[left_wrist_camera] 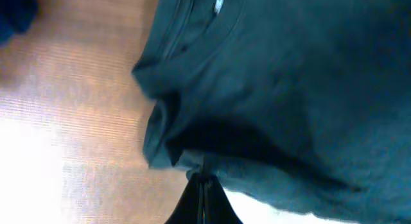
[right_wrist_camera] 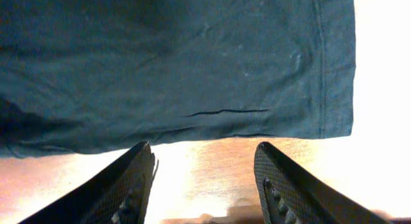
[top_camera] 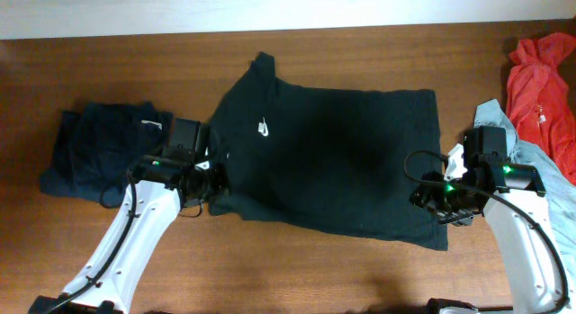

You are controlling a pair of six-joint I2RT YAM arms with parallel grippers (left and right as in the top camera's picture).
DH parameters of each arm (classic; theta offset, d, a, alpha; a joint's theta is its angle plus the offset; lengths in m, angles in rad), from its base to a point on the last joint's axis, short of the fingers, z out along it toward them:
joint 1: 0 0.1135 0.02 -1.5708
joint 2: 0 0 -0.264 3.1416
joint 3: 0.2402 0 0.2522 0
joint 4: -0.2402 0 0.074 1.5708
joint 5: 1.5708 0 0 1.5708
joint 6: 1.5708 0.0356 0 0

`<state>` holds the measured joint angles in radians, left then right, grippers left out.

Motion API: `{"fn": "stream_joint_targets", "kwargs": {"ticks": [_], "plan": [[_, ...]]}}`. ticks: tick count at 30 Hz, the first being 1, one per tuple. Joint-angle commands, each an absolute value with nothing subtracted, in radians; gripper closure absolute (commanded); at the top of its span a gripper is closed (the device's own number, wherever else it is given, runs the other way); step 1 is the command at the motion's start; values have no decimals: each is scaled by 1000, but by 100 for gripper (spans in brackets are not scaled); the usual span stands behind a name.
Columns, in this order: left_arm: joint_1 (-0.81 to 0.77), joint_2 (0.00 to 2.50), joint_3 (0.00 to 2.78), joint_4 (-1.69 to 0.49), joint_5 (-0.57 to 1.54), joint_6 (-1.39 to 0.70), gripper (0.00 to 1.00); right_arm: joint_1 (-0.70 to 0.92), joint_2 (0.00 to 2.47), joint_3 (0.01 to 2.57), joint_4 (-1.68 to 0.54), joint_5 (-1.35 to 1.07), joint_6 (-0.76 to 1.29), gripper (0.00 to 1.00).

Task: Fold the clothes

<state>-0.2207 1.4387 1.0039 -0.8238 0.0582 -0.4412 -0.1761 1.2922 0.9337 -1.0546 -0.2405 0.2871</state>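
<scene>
A large black shirt (top_camera: 333,161) with a small white logo lies spread flat across the middle of the table. My left gripper (top_camera: 214,184) is shut on its bunched left edge, and the left wrist view shows the gripper (left_wrist_camera: 204,179) pinching a fold of that shirt (left_wrist_camera: 289,76). Beside the shirt's right hem, my right gripper (top_camera: 436,199) stands open. In the right wrist view that gripper (right_wrist_camera: 205,161) has only bare wood between its fingers, with the shirt's edge (right_wrist_camera: 192,76) just ahead. Also on the table are a dark navy garment (top_camera: 94,150), a red-orange one (top_camera: 540,85) and a pale grey-blue one (top_camera: 500,121).
The navy garment lies crumpled at the left, close behind my left arm. Red-orange and pale grey-blue cloth is heaped at the right edge, partly under my right arm. Bare wooden table (top_camera: 297,269) runs along the front, and a white wall edge borders the back.
</scene>
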Motion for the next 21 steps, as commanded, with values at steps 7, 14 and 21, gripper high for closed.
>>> {"fn": "stream_joint_targets", "kwargs": {"ticks": [7,14,21], "plan": [[-221,1461,1013,-674,-27,-347,99,-177,1282,950,-1056,-224,284,46],[-221,1542,1013,-635,-26,-336,96,-177,1282,950,-1056,-224,284,46],[-221,1599,1013,-584,-26,-297,100,-177,1282,950,-1056,-224,284,46]]}}
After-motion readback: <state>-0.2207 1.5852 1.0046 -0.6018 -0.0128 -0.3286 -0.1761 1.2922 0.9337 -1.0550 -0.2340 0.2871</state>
